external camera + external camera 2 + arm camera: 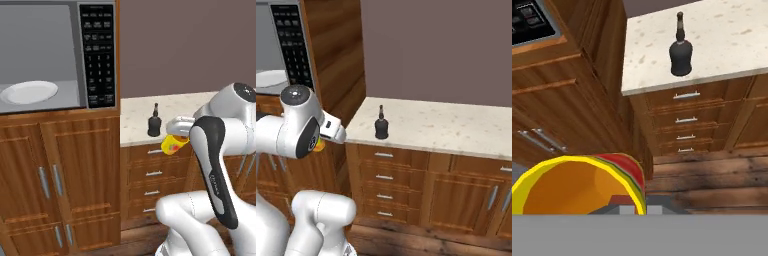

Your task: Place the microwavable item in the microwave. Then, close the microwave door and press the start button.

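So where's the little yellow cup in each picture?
Left base view: the yellow cup hangs right of centre, held beside the white arm, in front of the drawers.
Right base view: just an orange-yellow sliver peeks out at the left, behind the arm's round joint.
Hand view: the cup sits big at the bottom left, shown from its open end.
Shared landmark: the black bottle on the counter.
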